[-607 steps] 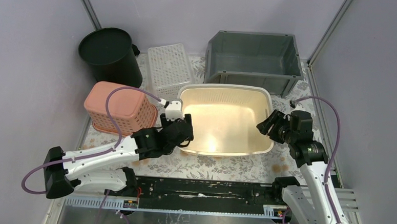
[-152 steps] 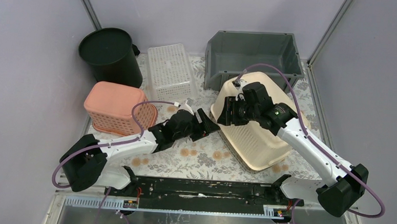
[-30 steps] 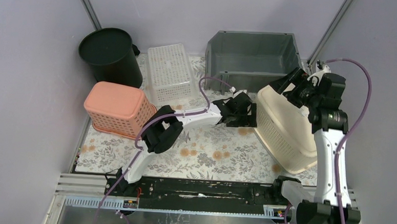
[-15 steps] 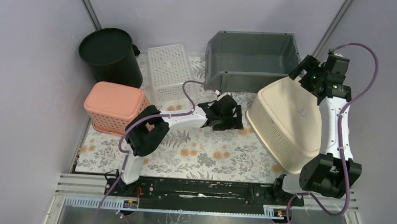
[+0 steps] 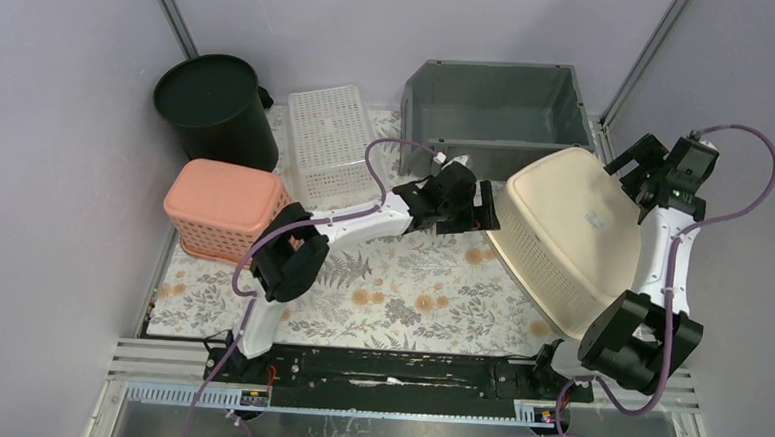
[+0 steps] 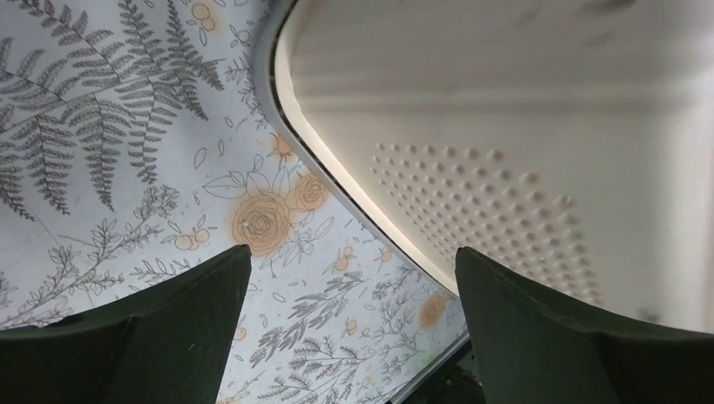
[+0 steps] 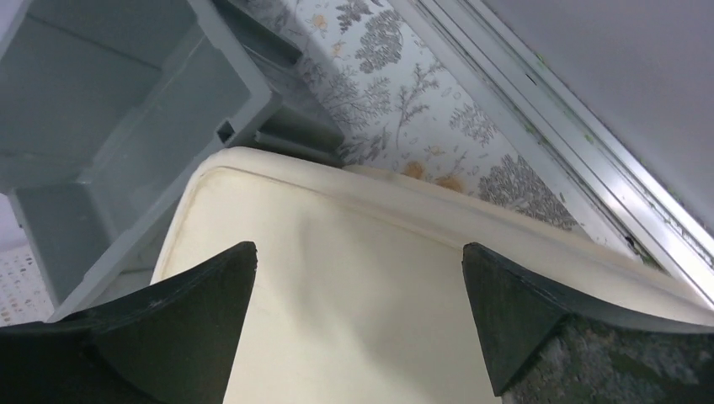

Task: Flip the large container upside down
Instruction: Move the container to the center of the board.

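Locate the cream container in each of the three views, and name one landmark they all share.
Top external: cream container right of centre, tipped over with its base showing.
Left wrist: cream container fills the upper right, rim and dimpled wall.
Right wrist: cream container fills the lower centre.
Shared landmark: floral tablecloth.

Big cream tub [image 5: 563, 238], with lots of small holes in its sides. Flipped almost upside down, smooth bottom facing up. Tilted, left edge lifted up. Over on the right side, partway back.
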Robot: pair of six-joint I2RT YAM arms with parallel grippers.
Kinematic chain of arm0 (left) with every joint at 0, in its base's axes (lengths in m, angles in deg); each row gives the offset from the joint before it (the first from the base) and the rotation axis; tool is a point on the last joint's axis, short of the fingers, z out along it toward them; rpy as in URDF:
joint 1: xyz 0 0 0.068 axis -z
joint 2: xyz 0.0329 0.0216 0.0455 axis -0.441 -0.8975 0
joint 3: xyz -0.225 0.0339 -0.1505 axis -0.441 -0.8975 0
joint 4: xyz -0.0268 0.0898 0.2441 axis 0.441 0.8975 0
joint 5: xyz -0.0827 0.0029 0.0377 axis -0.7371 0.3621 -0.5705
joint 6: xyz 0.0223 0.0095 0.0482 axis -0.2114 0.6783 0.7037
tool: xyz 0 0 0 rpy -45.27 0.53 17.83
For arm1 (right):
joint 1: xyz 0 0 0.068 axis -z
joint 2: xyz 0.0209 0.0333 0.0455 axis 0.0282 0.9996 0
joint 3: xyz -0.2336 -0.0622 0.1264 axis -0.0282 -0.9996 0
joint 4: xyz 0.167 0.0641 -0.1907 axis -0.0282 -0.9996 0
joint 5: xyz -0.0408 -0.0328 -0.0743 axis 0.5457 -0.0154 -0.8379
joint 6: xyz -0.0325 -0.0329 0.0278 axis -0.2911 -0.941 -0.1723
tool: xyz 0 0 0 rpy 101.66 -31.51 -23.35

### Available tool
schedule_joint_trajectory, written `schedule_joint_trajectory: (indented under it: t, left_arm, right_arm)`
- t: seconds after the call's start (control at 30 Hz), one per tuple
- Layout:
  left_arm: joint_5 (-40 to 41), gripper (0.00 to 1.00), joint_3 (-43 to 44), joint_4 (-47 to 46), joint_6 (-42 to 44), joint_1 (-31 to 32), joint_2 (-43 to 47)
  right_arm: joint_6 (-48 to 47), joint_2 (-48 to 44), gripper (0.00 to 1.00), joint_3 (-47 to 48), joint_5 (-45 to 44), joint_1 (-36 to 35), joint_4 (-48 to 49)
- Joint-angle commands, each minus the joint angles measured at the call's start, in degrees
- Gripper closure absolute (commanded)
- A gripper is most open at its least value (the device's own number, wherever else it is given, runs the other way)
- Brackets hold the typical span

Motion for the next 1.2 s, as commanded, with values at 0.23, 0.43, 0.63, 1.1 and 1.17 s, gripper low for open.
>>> schedule_joint_trajectory:
  t: [0.23,0.43,0.63,1.1,1.17]
  left_arm:
    - [-3.80,0.02,7.84,-0.37,2.18,-4.33,-6.71]
    - [-6.18,0.03,13.36,0.00,2.42,-4.41,-11.31]
    - [-7.98,0.03,19.51,0.17,2.43,-3.12,-15.81]
    - [-12.17,0.03,34.41,0.31,0.29,0.65,-27.43]
    - [-13.34,0.03,34.62,-1.22,-0.38,1.08,-27.90]
  right_arm:
    - [2.67,-16.50,0.00,-16.21,-3.21,1.14,-0.43]
    - [2.47,-27.18,0.00,-19.73,-5.75,1.14,-7.16]
    - [6.53,-34.80,0.00,-22.56,0.06,0.31,-14.33]
    - [13.97,-34.23,0.00,-13.35,16.23,-0.09,-9.48]
    - [14.78,-33.14,0.00,-11.69,18.90,-0.09,-8.10]
